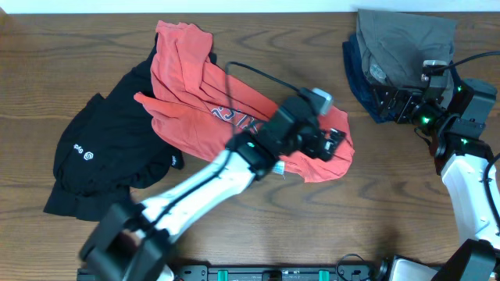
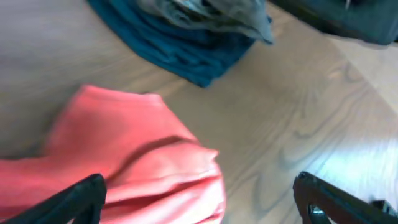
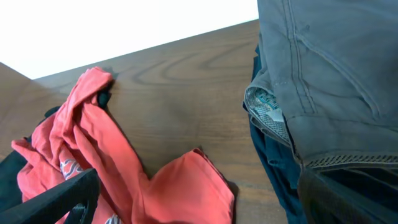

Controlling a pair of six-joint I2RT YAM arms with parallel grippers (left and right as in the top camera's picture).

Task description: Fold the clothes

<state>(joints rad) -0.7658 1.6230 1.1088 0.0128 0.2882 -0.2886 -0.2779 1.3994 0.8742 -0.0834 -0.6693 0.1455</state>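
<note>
The orange-red T-shirt [image 1: 211,97] lies crumpled in the middle of the table, lettering partly showing; it also shows in the left wrist view [image 2: 134,165] and the right wrist view [image 3: 180,186]. A black top [image 1: 109,152] with a small white logo lies under its left side. My left gripper [image 1: 334,144] is open, its fingers spread high above the shirt's right part [image 2: 199,202]. My right gripper [image 1: 387,101] is open and empty beside the pile at the back right.
A pile at the back right holds a grey garment [image 1: 402,39] on a dark blue one [image 1: 361,78]; both show in the right wrist view [image 3: 329,81]. The table's far edge [image 3: 155,46] is near. A black rail [image 1: 258,273] runs along the front.
</note>
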